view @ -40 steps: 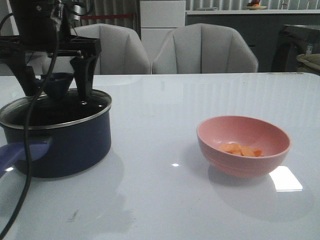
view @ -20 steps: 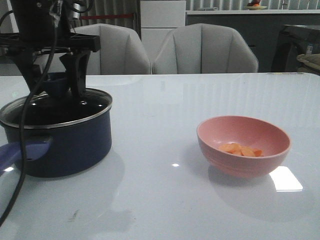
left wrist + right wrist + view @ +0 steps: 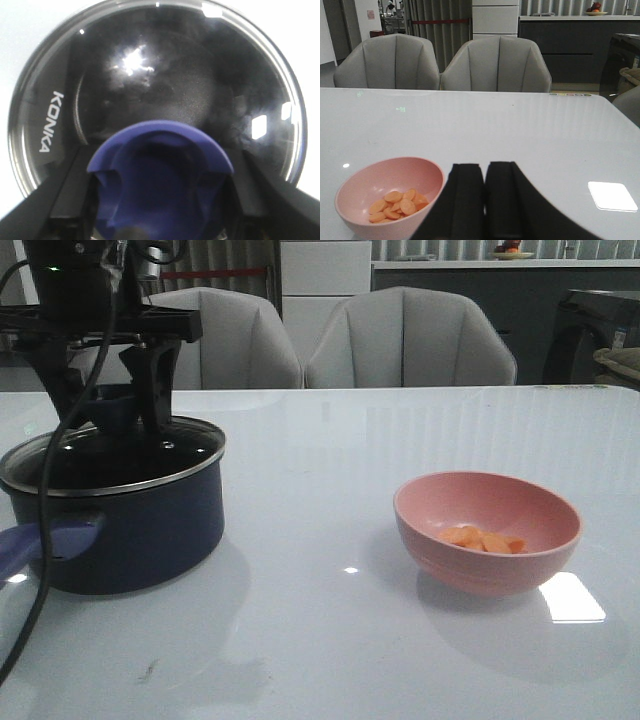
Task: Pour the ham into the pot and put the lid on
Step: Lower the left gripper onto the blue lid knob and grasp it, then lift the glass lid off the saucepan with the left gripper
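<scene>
Left hand (image 3: 112, 405) straddles the lid's (image 3: 120, 455) knob on the pot (image 3: 125, 520), grip unclear; right hand (image 3: 485, 200) pinched closed, empty; ham (image 3: 480, 538) sits in pink bowl (image 3: 487, 530).

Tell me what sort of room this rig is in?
Probably a dining area or showroom kitchen: a glossy white table with two grey upholstered chairs behind it, a dark counter carrying a fruit plate, and cookware, namely the pot.
</scene>
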Motion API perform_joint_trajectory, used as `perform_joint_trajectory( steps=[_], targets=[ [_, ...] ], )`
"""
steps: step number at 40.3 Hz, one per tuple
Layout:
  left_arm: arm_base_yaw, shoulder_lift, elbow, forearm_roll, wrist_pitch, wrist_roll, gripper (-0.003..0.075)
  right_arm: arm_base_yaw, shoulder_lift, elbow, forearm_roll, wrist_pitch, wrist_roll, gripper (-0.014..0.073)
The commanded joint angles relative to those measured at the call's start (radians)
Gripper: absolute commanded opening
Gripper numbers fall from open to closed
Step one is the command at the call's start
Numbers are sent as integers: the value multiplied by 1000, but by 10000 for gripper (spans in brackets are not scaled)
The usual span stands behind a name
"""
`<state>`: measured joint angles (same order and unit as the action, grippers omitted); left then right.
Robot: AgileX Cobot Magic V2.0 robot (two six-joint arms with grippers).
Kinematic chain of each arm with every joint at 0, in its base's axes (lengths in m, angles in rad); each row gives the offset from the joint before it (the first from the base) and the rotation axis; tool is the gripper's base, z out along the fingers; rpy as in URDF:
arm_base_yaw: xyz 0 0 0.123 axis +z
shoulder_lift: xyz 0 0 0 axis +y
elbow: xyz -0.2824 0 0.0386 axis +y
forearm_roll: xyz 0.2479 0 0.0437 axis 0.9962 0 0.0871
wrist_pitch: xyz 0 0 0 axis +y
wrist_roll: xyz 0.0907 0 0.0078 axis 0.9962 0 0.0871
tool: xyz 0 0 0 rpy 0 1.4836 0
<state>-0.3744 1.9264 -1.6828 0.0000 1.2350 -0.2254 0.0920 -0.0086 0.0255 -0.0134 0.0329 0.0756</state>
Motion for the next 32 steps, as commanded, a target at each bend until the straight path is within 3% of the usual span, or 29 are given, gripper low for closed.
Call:
perform_joint_trajectory(
  steps=[1,32],
  targets=[
    [-7,-53,-36,-16,-32,-8,283,-5,-20,11,1,-82,-5,150],
    [-6,-111,-36,0,-50,-8,283,-5,-20,11,1,-82,-5,150]
  ],
)
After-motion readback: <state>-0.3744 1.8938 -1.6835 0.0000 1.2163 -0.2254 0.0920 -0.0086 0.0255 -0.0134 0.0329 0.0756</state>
